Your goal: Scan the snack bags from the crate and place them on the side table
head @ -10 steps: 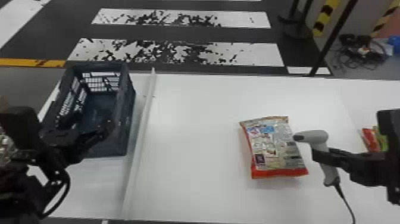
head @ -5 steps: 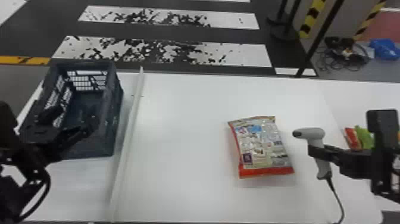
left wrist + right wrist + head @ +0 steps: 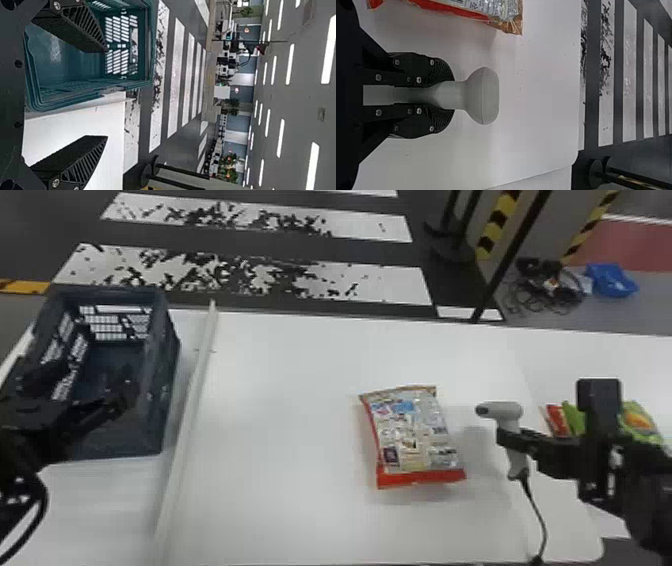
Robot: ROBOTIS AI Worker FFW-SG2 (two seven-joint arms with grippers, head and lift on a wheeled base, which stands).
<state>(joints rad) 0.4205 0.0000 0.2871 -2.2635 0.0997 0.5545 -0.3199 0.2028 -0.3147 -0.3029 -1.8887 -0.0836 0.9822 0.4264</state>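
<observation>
Putting the scanner down after the scan looks to be the step in hand, approx. 1 bag from the end. In the head view, the snack bag (image 3: 415, 435) lies on the bench (image 3: 280, 415), small-print side up, red end at 6 o'clock. R hand (image 3: 450, 95) is closed snugly round the scanner (image 3: 507, 410) at the bag's 3 o'clock, nose aimed at 9, apart from the bag. L hand (image 3: 106, 94) is wide open, w/ nothing between its fingers, over the crate (image 3: 169, 390) at the bag's 10 o'clock.

Done, prob.: at least 2 bags, 1 red (image 3: 557, 420) & 1 green (image 3: 642, 420), on the side bench (image 3: 610, 360) at 3 o'clock. Left: set the scanner down (can't tell if the middle bag's read), then shift the bag to 3 o'clock. Visible crate floor's bare; part's behind L arm, so check there b4 calling it done.
</observation>
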